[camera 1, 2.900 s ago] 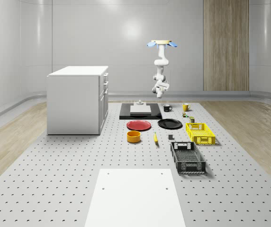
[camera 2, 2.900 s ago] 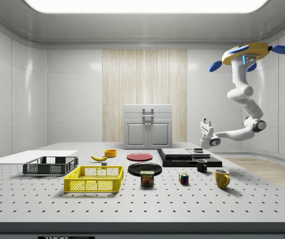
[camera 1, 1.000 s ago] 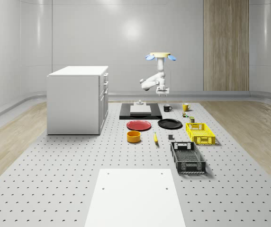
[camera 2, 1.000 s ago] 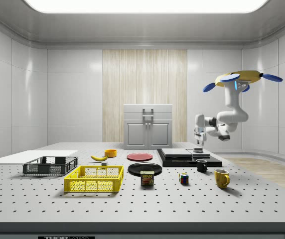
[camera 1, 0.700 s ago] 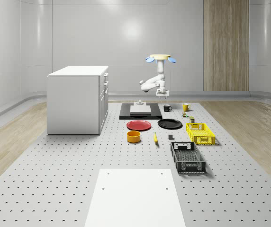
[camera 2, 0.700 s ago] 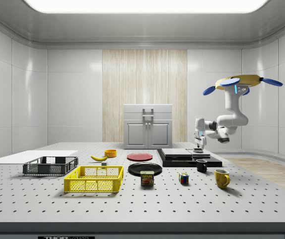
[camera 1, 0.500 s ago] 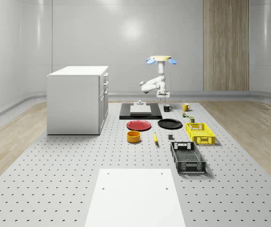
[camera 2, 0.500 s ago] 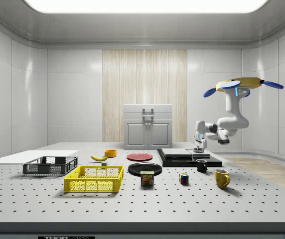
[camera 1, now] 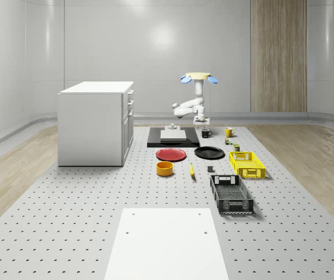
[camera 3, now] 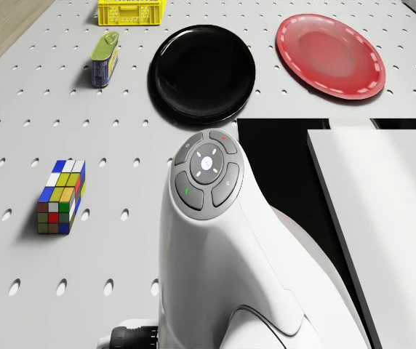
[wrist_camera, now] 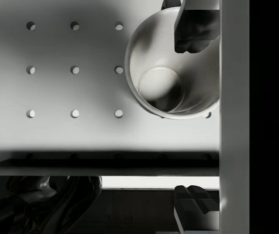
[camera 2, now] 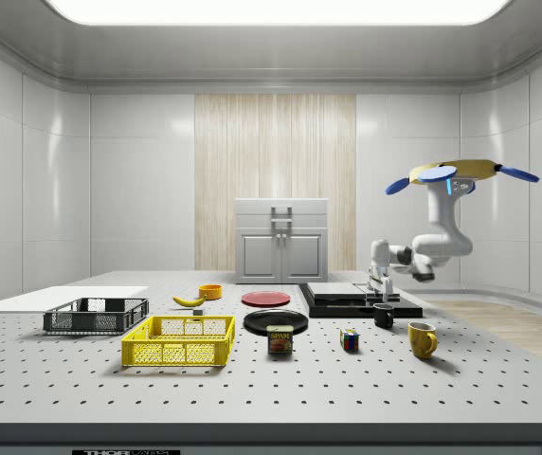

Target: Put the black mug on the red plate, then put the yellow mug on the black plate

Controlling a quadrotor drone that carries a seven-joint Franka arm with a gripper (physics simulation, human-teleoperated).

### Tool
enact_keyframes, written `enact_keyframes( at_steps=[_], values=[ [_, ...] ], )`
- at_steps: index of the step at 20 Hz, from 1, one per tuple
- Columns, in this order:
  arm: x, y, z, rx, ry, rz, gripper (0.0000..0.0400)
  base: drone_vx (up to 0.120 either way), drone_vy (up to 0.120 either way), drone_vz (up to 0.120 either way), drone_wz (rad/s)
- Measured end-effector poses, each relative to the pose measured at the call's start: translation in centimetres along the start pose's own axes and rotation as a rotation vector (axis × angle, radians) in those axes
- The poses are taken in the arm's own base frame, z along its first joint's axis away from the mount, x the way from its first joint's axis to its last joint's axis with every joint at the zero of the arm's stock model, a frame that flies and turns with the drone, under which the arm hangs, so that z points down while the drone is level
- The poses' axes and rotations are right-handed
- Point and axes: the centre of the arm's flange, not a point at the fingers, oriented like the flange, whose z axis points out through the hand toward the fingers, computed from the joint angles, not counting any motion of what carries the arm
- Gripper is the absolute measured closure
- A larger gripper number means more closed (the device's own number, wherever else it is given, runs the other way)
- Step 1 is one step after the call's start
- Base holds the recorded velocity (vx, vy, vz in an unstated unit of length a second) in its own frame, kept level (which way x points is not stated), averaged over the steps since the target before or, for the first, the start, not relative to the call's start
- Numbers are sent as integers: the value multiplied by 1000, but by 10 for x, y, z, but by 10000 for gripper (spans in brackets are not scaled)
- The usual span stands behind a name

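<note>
White perforated table: the drone has sunk lower, bringing the gripper, fingers spread wide, just above the black mug, ungrasped.

Black mug directly under the claw, interior white. Yellow mug just past it. Black plate glossy; red plate has a white dashed rim. Cube multicoloured squares. Crates: one yellow, one black. Drone yellow, blue rotors; arm white.
</note>
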Motion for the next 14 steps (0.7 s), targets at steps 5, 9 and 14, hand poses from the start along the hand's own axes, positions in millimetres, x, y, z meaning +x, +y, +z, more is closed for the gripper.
enact_keyframes(
  at_steps=[5, 9, 14],
  values=[
    [0, 0, 7, 0, 0, 0, 0, 0, 0, 0, 0],
    [0, 0, 16, 0, 0, 0, 0, 0, 0, 0, 0],
    [0, 0, 23, 0, 0, 0, 0, 0, 0, 0, 0]
  ],
)
